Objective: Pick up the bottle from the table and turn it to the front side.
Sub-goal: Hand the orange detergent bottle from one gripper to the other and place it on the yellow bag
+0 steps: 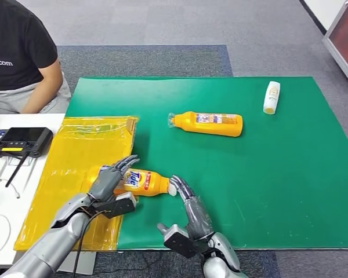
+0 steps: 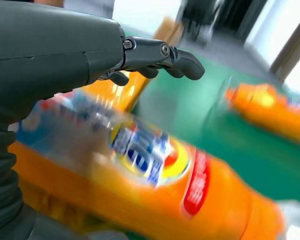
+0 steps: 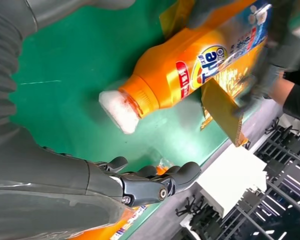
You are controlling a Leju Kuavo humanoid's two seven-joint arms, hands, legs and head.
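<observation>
An orange Tide bottle [image 1: 144,182] lies on its side, label up, its base on a yellow plastic bag [image 1: 76,156] and its white cap [image 1: 172,189] on the green mat [image 1: 260,185]. My left hand [image 1: 108,185] reaches over the bottle's base end. Its fingers [image 2: 160,55] stretch out above the blurred label [image 2: 148,165] with a gap between them. My right hand [image 1: 194,215] is held above the mat just in front of the cap, with its fingertips close to it. In the right wrist view its fingers [image 3: 156,182] stand apart from the bottle [image 3: 178,70].
A second orange bottle [image 1: 209,124] lies on the mat further back, and a small white bottle [image 1: 271,97] at the far right. A person in a black shirt [image 1: 19,52] sits at the back left. A black controller [image 1: 21,141] rests on the white table to the left.
</observation>
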